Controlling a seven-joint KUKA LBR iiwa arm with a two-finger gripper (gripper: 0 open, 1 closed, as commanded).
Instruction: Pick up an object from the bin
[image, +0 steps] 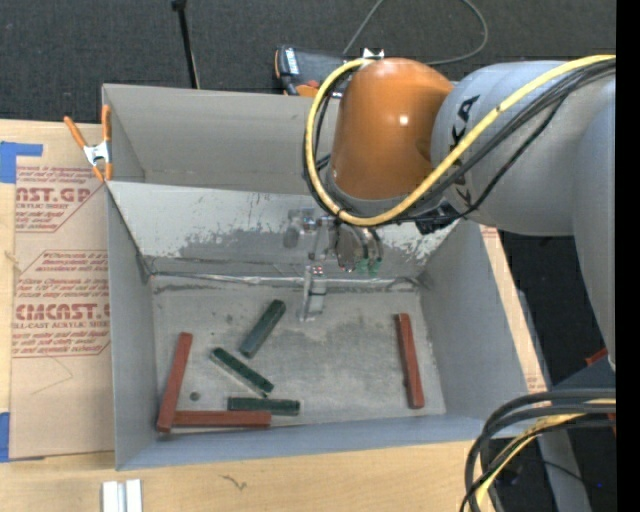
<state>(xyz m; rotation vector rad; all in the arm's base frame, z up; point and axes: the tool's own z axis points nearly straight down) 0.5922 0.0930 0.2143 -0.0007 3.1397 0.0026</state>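
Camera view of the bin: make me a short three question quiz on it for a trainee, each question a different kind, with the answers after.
1. How many red-brown bars lie in the bin?
2. True or false: the gripper hangs over the bar by the right wall.
3. Which lies nearest the gripper? A: the slanted dark green bar at mid floor. B: the red-brown bar along the front wall. C: the red-brown bar at the left.

Key:
1. Three: one at the right, one at the left, one along the front.
2. False. It is near the back of the floor, about the middle.
3. A.
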